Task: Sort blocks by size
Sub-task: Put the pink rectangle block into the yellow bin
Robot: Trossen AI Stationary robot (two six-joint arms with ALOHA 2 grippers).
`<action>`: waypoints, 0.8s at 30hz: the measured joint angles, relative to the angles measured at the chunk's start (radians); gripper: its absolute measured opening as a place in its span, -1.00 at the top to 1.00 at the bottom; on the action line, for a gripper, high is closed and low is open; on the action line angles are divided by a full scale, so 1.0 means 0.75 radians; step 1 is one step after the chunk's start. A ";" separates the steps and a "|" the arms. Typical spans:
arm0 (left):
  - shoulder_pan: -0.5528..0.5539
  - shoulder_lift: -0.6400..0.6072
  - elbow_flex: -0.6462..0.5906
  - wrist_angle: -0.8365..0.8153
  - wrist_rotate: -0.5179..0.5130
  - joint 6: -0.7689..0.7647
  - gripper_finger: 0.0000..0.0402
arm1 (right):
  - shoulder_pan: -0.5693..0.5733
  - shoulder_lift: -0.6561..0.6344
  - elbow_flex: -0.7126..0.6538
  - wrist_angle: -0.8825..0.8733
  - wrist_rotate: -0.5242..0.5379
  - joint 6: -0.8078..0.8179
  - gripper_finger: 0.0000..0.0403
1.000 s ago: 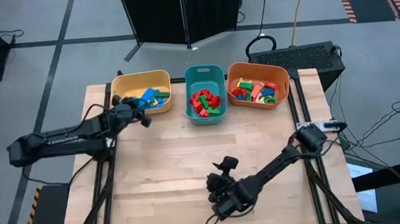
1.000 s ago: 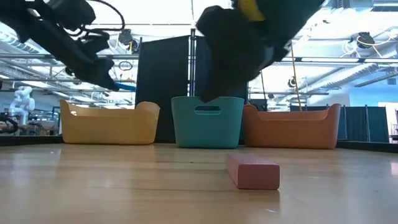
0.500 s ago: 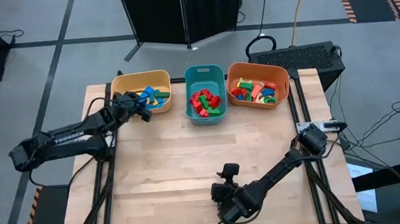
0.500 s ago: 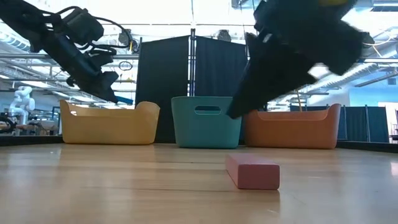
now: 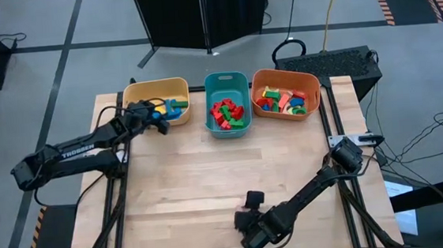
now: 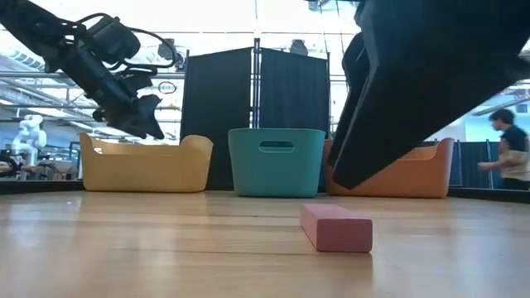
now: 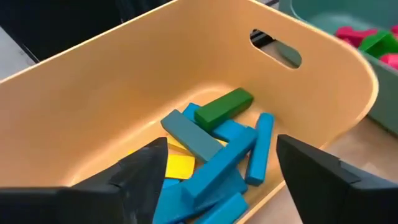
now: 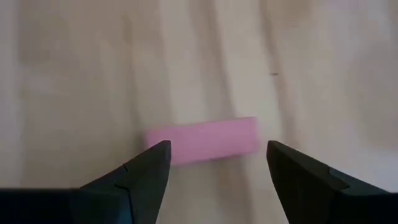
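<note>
Left pincer (image 7: pixel 217 168) hangs wide apart over the yellow bin (image 5: pixel 141 91), upper left, with long blue blocks (image 7: pixel 221 165) inside. Right pincer (image 8: pixel 214 165), fingers apart, hovers above the pink block (image 8: pixel 202 142) lying on the surface (image 5: pixel 202 173), lower centre.

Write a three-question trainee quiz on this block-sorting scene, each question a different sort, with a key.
1. True or false: the left pincer is shut on a blue bar above the yellow bin.
2. Which block lies alone on the table? A) a green brick B) the pink block C) an orange bar
3. Fill in: the right pincer hangs open above the ____ block.

Key:
1. False: it is open and empty over the bin, with blue bars lying inside.
2. B
3. pink
</note>
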 joint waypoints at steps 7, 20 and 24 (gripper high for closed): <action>-0.003 -0.057 0.000 -0.003 0.102 -0.100 -0.49 | 0.028 0.000 0.001 0.067 -0.076 -0.006 -0.25; -0.105 -0.263 -0.001 -0.004 0.253 -0.132 -0.49 | -0.021 0.065 -0.052 0.123 -0.038 -0.102 -0.25; -0.143 -0.302 -0.001 -0.003 0.221 -0.122 -0.49 | -0.095 0.077 -0.056 0.331 0.092 -0.275 -0.25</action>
